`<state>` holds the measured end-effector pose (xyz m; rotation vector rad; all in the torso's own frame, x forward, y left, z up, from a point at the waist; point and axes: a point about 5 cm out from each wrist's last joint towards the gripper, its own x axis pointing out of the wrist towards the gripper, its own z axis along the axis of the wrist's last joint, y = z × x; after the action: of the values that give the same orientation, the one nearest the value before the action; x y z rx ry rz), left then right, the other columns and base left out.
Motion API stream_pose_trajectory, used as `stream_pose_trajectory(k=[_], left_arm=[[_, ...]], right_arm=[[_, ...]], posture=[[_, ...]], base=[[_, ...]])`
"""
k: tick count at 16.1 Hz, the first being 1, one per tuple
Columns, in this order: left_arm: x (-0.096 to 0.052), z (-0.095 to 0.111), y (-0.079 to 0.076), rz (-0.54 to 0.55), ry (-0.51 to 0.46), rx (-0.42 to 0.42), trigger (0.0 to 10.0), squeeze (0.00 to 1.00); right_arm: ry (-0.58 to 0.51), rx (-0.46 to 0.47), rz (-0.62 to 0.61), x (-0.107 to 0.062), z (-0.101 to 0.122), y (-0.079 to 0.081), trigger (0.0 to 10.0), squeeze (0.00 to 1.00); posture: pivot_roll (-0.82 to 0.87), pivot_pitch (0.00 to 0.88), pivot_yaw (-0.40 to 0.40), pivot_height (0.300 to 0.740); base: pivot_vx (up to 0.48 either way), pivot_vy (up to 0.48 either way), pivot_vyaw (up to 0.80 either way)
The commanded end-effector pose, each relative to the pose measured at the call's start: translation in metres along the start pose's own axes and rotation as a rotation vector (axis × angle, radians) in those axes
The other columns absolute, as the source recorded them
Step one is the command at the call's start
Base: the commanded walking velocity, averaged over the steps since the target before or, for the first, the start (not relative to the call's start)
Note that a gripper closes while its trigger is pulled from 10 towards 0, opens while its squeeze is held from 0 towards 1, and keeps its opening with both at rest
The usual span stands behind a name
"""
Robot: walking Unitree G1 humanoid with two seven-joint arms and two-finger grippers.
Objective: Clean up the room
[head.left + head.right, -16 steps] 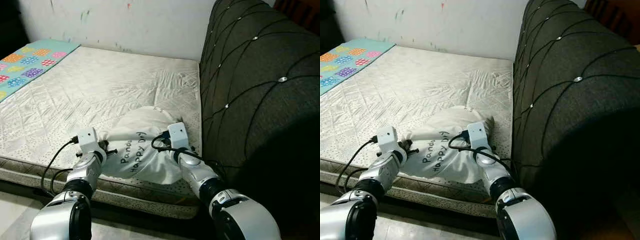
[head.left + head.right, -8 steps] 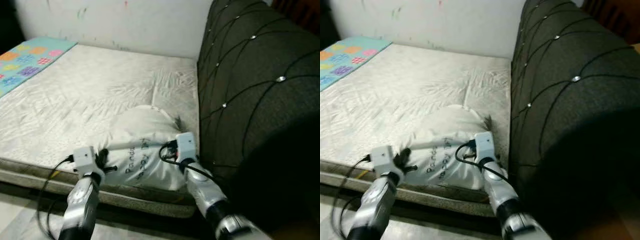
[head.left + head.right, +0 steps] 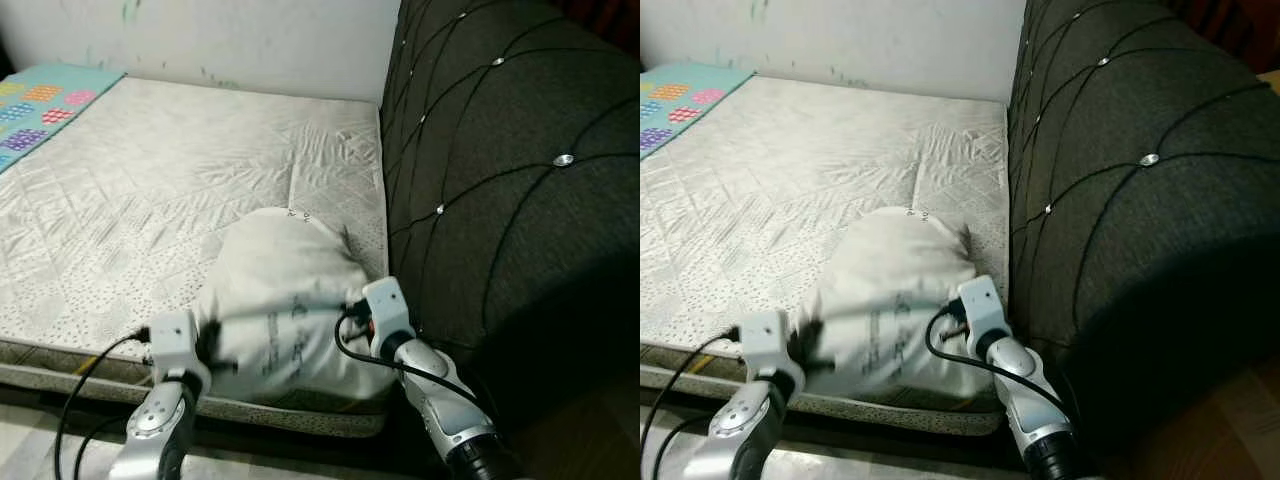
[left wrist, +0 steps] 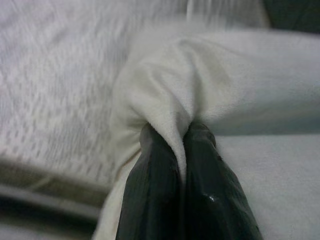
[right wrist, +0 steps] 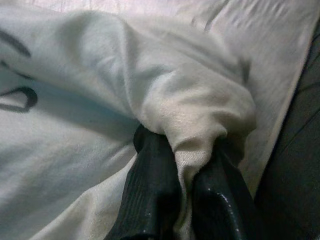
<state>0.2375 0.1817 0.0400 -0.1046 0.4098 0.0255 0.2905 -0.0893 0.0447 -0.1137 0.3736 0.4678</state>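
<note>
Left gripper [image 4: 182, 137] and right gripper [image 5: 185, 150] each clamp a fold of the white pillow [image 3: 285, 290] at the mattress [image 3: 150, 190] edge, beside the dark headboard [image 3: 500, 150]

Dark handwritten lettering runs across the white pillow [image 3: 290, 300]. It is blurred. No word can be read.

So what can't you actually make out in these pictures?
- The writing on the white pillow: motion blur smears it in both eye views, and the right wrist view cuts it off at the edge.
- The pillow's underside: hidden against the mattress.
- The colourful mat: cut off by the left edge of the eye views.
- The left gripper and right gripper: pinched cloth hides the fingertips.
</note>
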Motion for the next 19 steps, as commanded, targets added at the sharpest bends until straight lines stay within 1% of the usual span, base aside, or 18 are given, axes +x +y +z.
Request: stream_pose_trajectory(k=[1, 4, 6, 7, 9, 10, 11, 12, 13, 14, 16, 19], left_arm=[[-0.002, 0.004, 0.006, 0.006, 0.016, 0.051, 10.0, 0.0], [-0.001, 0.011, 0.007, 0.016, 0.003, 0.025, 10.0, 0.0], [-0.001, 0.012, 0.005, 0.01, 0.037, 0.026, 10.0, 0.0], [-0.003, 0.006, 0.001, -0.005, 0.078, 0.039, 10.0, 0.0], [-0.005, 0.001, -0.002, -0.02, 0.113, 0.053, 10.0, 0.0], [-0.006, 0.001, -0.004, -0.027, 0.108, 0.047, 10.0, 0.0], [-0.006, 0.004, -0.006, -0.023, 0.08, 0.027, 10.0, 0.0], [-0.004, 0.01, -0.007, -0.015, 0.038, 0.003, 10.0, 0.0], [-0.004, 0.013, -0.008, -0.019, 0.023, -0.004, 10.0, 0.0], [-0.004, 0.016, -0.01, -0.035, 0.001, -0.015, 10.0, 0.0], [-0.003, 0.018, -0.014, -0.054, -0.017, -0.025, 10.0, 0.0], [-0.002, 0.017, -0.015, -0.055, -0.014, -0.027, 10.0, 0.0]], right_arm=[[0.014, -0.035, 0.001, -0.003, 0.004, -0.005, 10.0, 0.0], [0.062, -0.063, 0.047, -0.006, -0.002, 0.003, 10.0, 0.0], [0.078, -0.066, 0.073, -0.008, -0.001, 0.006, 10.0, 0.0], [0.089, -0.072, 0.085, -0.007, -0.002, 0.007, 10.0, 0.0], [0.098, -0.074, 0.089, -0.009, -0.002, 0.007, 10.0, 0.0], [0.089, -0.065, 0.077, -0.01, -0.002, 0.006, 10.0, 0.0], [0.051, -0.052, 0.052, -0.01, 0.002, 0.004, 10.0, 0.0], [-0.009, -0.026, 0.014, -0.011, 0.009, 0.0, 10.0, 0.0], [-0.018, -0.024, 0.002, -0.012, 0.01, -0.002, 10.0, 0.0], [-0.024, -0.018, -0.035, -0.014, 0.011, -0.007, 10.0, 0.0], [-0.04, 0.02, -0.073, -0.016, 0.011, -0.012, 10.0, 0.0], [-0.054, 0.032, -0.083, -0.017, 0.011, -0.013, 10.0, 0.0]], posture=[[-0.09, 0.0, -0.029, 0.74], [-0.08, 0.0, -0.03, 0.74], [-0.08, 0.0, -0.032, 0.74], [-0.09, 0.0, -0.03, 0.74], [-0.08, 0.0, -0.027, 0.74], [-0.08, 0.0, -0.027, 0.74], [-0.09, 0.0, -0.024, 0.74], [-0.09, 0.0, -0.024, 0.74], [-0.09, 0.0, -0.024, 0.74], [-0.09, 0.0, -0.021, 0.74], [-0.1, 0.0, -0.021, 0.74], [-0.1, 0.0, -0.02, 0.74]], base=[[0.0, 0.0, 0.0], [0.0, 0.0, 0.0], [0.0, 0.0, 0.0], [0.0, 0.0, 0.0], [0.0, 0.0, 0.0], [0.0, 0.0, 0.0], [0.0, 0.0, 0.0], [0.0, 0.0, 0.0], [0.0, 0.0, 0.0], [0.0, 0.0, 0.0], [0.0, 0.0, 0.0], [0.0, 0.0, 0.0]])
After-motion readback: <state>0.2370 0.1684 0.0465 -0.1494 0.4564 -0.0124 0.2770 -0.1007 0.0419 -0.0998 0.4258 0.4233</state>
